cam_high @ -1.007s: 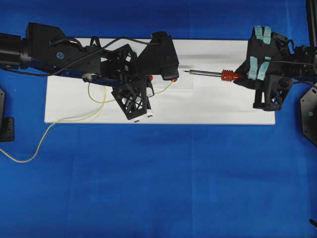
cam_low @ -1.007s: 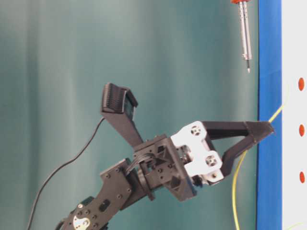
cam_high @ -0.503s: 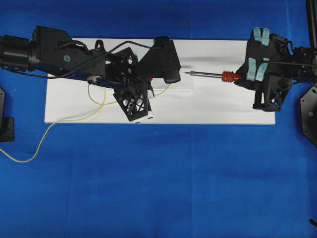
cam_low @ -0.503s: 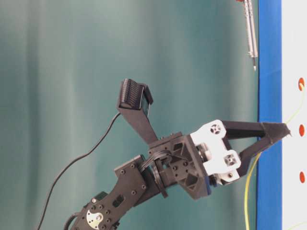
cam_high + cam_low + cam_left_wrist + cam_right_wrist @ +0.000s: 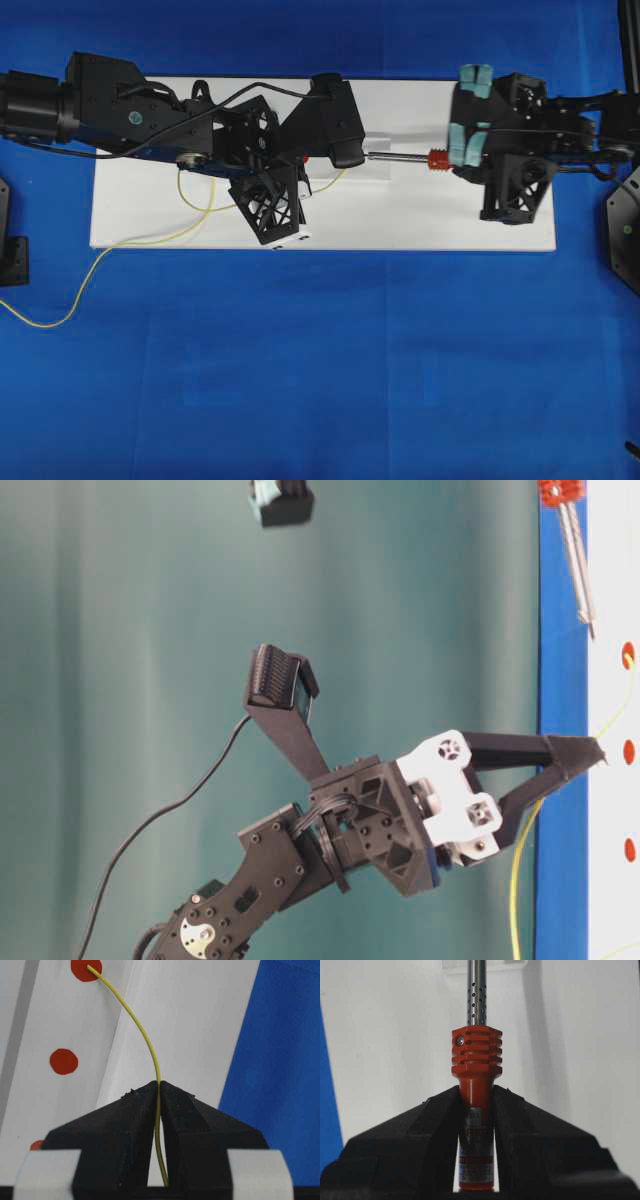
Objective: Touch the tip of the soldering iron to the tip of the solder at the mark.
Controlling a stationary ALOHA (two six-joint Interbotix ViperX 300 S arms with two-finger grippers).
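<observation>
Left gripper (image 5: 159, 1091): clenched on the solder, jaws pressed together with the wire pinched between their tips.
Solder (image 5: 145, 1040): thin yellow wire; rises from the jaws in a curve, its free end lying on the top red mark (image 5: 85, 968). In the overhead view its slack (image 5: 120, 245) loops across the white board (image 5: 420, 215) and trails off onto the blue cloth (image 5: 320, 370).
Right gripper (image 5: 476, 1097): clamped on the soldering iron, both jaws against the orange-red handle below its ribbed collar.
Soldering iron (image 5: 405, 157): held roughly level over the white board, silver shaft pointing toward the left arm. In the table-level view its dark tip (image 5: 591, 632) stands just short of the solder's end at the mark, not visibly touching.
Red marks: a row of dots on the white board; three show in the left wrist view.
</observation>
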